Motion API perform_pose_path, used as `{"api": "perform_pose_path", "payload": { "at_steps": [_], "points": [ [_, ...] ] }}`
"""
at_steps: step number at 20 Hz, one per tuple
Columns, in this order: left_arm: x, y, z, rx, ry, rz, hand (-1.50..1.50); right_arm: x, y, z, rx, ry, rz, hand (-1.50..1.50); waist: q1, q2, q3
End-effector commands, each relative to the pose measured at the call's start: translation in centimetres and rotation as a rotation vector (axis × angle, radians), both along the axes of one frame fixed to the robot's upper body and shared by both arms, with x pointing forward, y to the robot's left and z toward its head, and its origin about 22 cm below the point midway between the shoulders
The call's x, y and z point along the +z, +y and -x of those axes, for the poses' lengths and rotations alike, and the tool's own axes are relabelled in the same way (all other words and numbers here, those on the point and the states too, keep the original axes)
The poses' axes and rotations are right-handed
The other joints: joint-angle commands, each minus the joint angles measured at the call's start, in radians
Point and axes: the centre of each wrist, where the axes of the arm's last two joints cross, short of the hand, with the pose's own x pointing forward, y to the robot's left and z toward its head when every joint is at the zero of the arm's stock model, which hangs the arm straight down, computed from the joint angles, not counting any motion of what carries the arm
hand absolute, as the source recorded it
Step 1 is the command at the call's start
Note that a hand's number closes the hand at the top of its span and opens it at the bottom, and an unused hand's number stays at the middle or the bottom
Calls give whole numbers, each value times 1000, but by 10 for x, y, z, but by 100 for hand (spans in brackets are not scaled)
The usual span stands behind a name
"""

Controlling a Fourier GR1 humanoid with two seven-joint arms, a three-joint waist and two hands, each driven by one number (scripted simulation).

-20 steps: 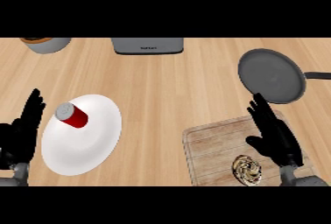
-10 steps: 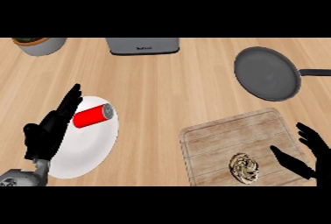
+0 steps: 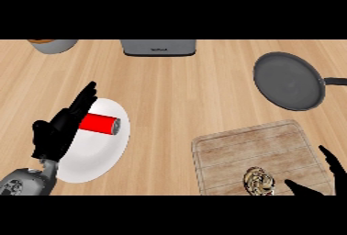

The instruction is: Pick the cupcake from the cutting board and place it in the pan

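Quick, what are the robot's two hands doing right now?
Left hand: open, fingers straight, holding nothing.
Right hand: open, holding nothing.

On the wooden counter in front of me, a white plate sits at the near left with a red can lying on its side on it. At the far edge, a grey appliance stands centre, and a potted plant at the far left corner.

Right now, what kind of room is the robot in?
Most likely a kitchen. There is a wooden counter with a dark pan on it, a cutting board carrying a cupcake, and a white plate.
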Motion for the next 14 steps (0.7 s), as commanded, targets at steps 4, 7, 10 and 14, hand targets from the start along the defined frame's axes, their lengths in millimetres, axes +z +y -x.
{"api": "perform_pose_path", "payload": {
  "at_steps": [4,7,10,14],
  "points": [
    [4,-10,-9,-37,-3,9,0,51,13,-24,131,403,94,-150,31,8,0],
    [1,-9,-1,-62,-15,-11,0,77,28,-41,185,547,30,-150,56,8,1],
    [11,-23,-16,-53,-2,4,0,86,37,-62,226,651,-11,-150,44,11,3],
    [-7,-26,-16,-61,-3,0,0,97,65,-76,280,734,-36,-150,43,11,2]
  ]
}}
